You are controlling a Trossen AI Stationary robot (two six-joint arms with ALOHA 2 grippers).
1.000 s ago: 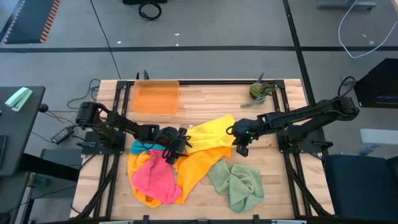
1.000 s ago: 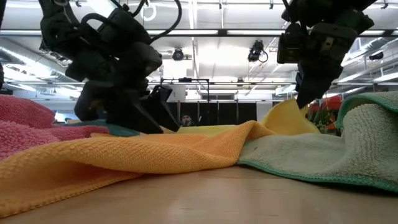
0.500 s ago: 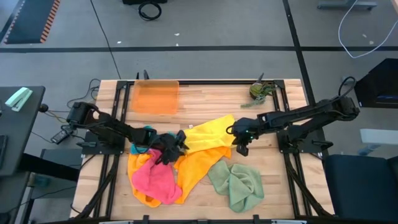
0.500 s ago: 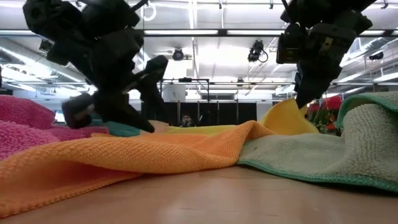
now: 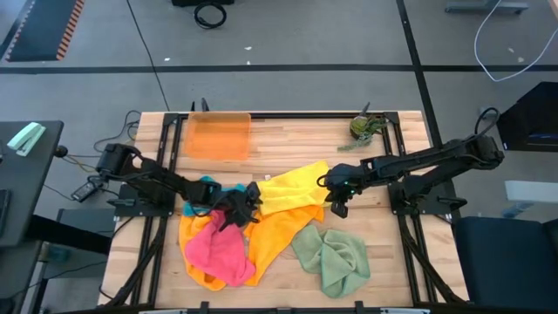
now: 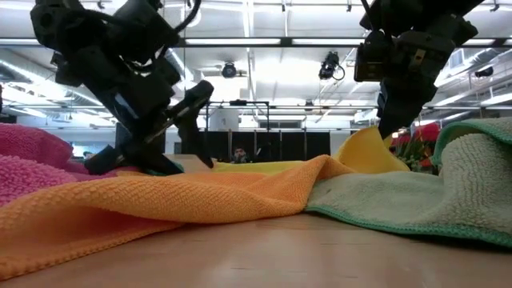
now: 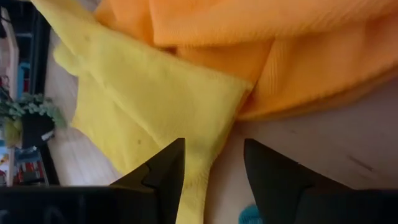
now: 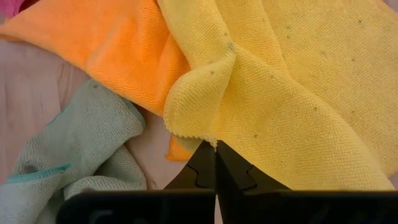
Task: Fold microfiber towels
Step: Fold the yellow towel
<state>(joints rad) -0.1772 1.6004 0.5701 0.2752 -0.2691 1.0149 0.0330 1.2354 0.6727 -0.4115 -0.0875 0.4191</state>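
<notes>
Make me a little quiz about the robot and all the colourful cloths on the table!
1. True or false: the right gripper pinches an edge of the soft yellow microfiber towel.
2. Which cloth lies nearest the table's front edge on the right arm's side? A) crumpled sage green microfiber towel B) bunched pink microfiber towel C) teal-blue one
3. Fill in: the left gripper has its jaws ____ beside a yellow towel corner.

Key: 1 true. 2 A. 3 open.
</notes>
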